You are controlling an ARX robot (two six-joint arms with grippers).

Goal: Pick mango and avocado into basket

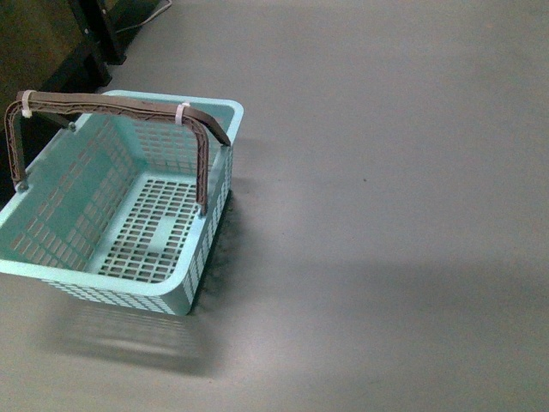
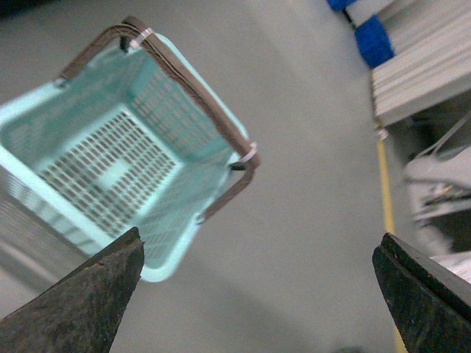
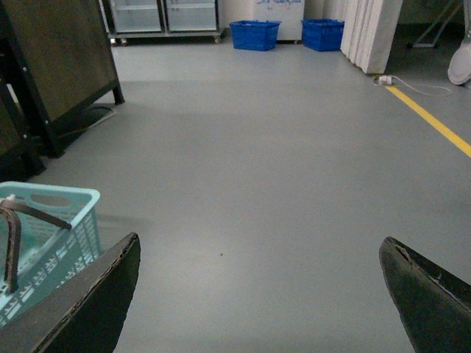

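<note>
The turquoise basket (image 1: 51,176) stands on the grey floor at the left of the front view, its brown handles (image 1: 111,105) raised, and nothing lies inside it. It also shows in the left wrist view as basket (image 2: 44,121) and at the edge of the right wrist view as basket (image 3: 55,198). My left gripper (image 2: 257,254) hangs open above the floor beside the basket, nothing between its fingers. Also open and holding nothing, my right gripper (image 3: 257,254) looks out over bare floor. The mango and the avocado are out of view.
Dark furniture legs (image 1: 99,30) stand behind the basket. In the right wrist view, a dark cabinet (image 3: 59,51) stands near the basket, two blue crates (image 3: 254,34) and white panels (image 3: 375,29) sit farther off, and a yellow floor line (image 3: 434,121) runs past.
</note>
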